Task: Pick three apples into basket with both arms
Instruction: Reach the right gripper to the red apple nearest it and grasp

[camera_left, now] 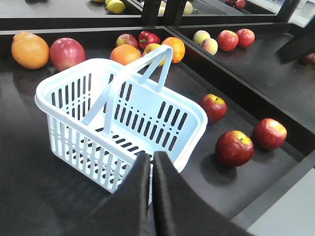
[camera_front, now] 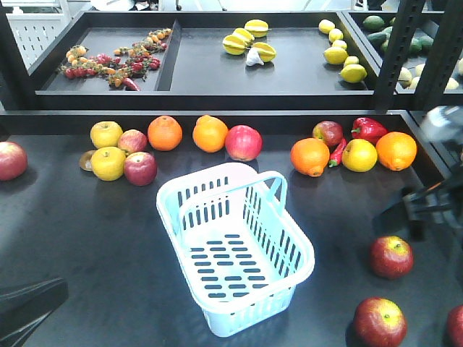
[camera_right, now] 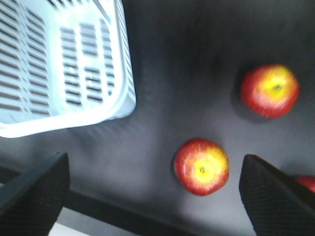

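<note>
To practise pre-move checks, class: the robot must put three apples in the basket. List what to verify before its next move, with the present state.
1. Basket empty: ok.
2. Three apples free on the table: ok.
3. Right gripper open: ok.
4. Apple in view between its fingers: ok.
5. Its height above that apple: cannot tell.
6. Left gripper open: not ok, shut.

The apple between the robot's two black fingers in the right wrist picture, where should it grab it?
Around its fat middle, coming straight down from above. The apple sits with its stem dimple facing up, so its round sides are free, with bare table on either side. The right tool is open wide, but the apple sits off-centre between the jaws, so centring first would probably help.
</note>
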